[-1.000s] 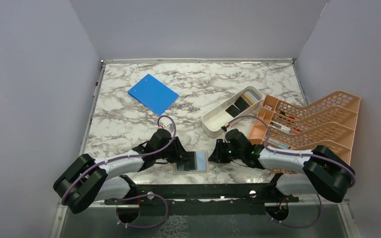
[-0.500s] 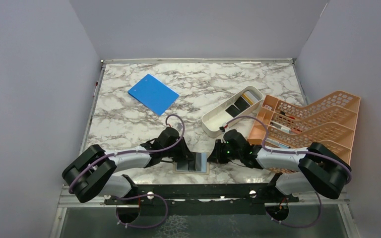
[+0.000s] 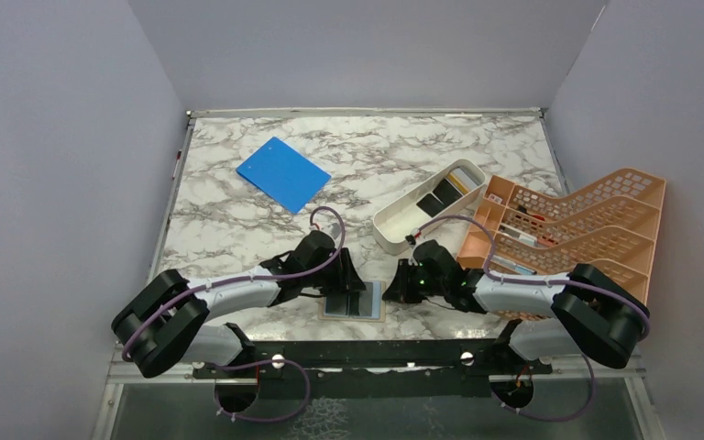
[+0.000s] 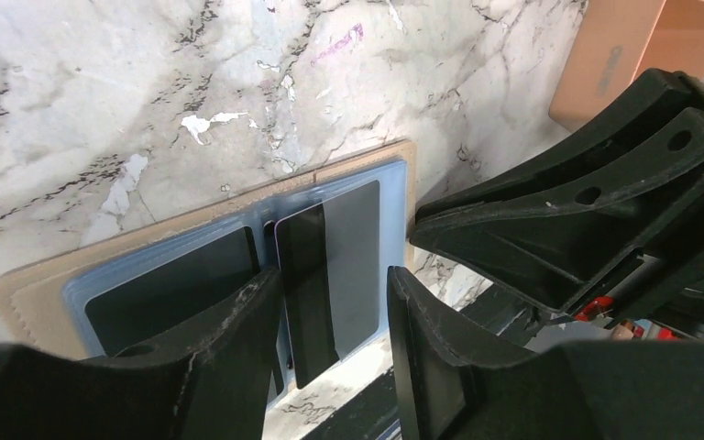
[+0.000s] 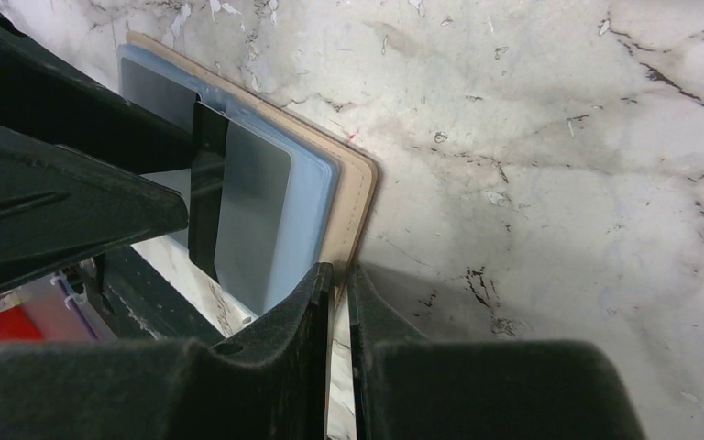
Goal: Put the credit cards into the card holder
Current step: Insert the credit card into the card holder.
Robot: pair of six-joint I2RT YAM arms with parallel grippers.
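Since a second ago my left gripper [image 4: 332, 284] advanced over the card holder [image 4: 32, 289]. Its fingers stand apart around a grey card [image 4: 353, 247] lying on the inner pocket. My right gripper [image 5: 337, 275], almost together, rests at the holder's edge. A crooked push may jam the card or slide the holder.

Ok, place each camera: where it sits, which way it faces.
Top external: above and behind the robot, looking down on the table; left arm and right arm show, left gripper and right gripper meeting at the card holder.
Left wrist: faces the card holder and right gripper; own open fingers straddle a grey card.
Right wrist: faces back at the left gripper; own fingers pinch the card holder's edge.
Both wrist views share card holder and grey card.
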